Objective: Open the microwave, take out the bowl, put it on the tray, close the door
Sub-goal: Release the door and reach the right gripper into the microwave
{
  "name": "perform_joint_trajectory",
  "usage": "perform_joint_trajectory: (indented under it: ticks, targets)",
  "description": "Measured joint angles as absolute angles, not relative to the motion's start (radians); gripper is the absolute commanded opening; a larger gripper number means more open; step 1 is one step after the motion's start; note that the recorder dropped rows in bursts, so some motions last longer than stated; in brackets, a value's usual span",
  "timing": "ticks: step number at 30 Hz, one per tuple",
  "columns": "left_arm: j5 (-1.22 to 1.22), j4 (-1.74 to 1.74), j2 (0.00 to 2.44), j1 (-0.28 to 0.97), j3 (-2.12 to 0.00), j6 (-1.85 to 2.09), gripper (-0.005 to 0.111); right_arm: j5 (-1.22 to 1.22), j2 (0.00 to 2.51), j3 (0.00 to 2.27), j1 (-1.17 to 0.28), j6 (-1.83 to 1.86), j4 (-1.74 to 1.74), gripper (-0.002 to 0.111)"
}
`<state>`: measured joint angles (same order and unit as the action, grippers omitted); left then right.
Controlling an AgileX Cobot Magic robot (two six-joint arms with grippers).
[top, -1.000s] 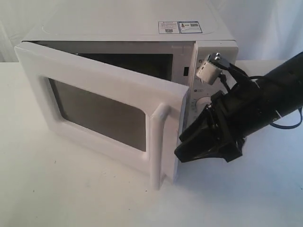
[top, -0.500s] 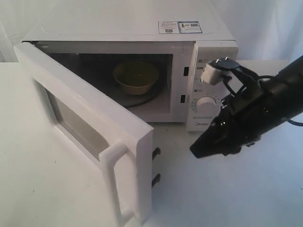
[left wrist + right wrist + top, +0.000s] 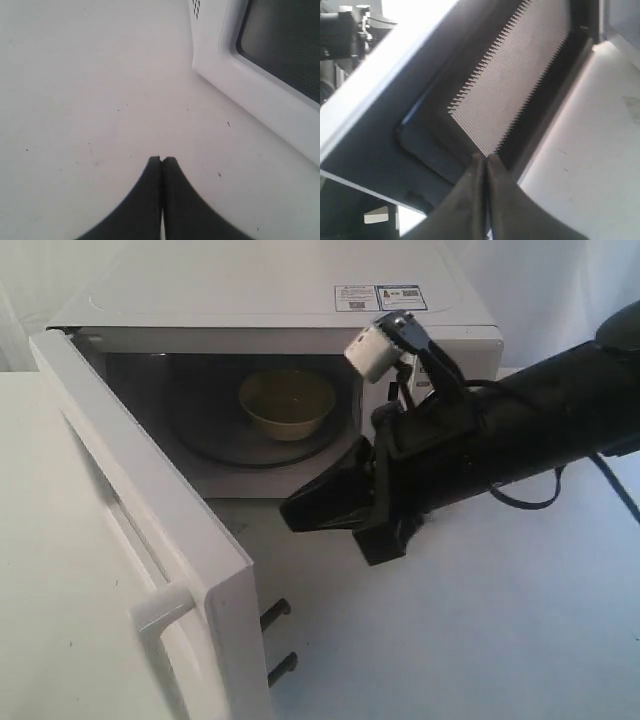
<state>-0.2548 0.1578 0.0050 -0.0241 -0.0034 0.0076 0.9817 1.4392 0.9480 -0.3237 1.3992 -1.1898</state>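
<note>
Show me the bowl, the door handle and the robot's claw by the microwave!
bowl [image 3: 287, 405], exterior view, on its inside hollow.
door handle [image 3: 160, 611], exterior view, on the white bar's upper end.
right gripper [image 3: 292, 514], exterior view, at its closed fingertips.

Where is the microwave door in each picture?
Exterior view: the door stands wide open at the left, seen almost edge-on.
Left wrist view: the door shows its outer face, a white frame around the dark window.
Right wrist view: the door shows its inner face, with the mesh window just past the fingertips.
Shared landmark: the white table under the door, seen in all three.
</note>
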Motion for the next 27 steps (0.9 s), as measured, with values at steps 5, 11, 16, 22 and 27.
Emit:
perform_joint_trajectory:
  ticks: [5, 11, 16, 22, 27]
  targets:
    - [-0.255, 0.158, 0.005, -0.024, -0.003, 0.008, 0.0, 0.99, 1.441, 0.948, -0.467, 1.431, -1.227, 0.0]
    - [-0.255, 0.158, 0.005, -0.024, -0.003, 0.008, 0.0, 1.001, 1.441, 0.948, -0.563, 1.528, -1.293, 0.0]
    - [-0.255, 0.158, 0.005, -0.024, -0.003, 0.008, 0.0, 0.722, 1.444, 0.959, -0.564, 1.542, -1.228, 0.0]
    - [-0.255, 0.153, 0.005, -0.024, -0.003, 0.008, 0.0, 0.57, 1.486, 1.029, -0.587, 1.554, -1.07, 0.0]
    - [-0.255, 0.153, 0.005, -0.024, -0.003, 0.008, 0.0, 0.399, 1.547, 1.078, -0.636, 1.505, -0.9, 0.0]
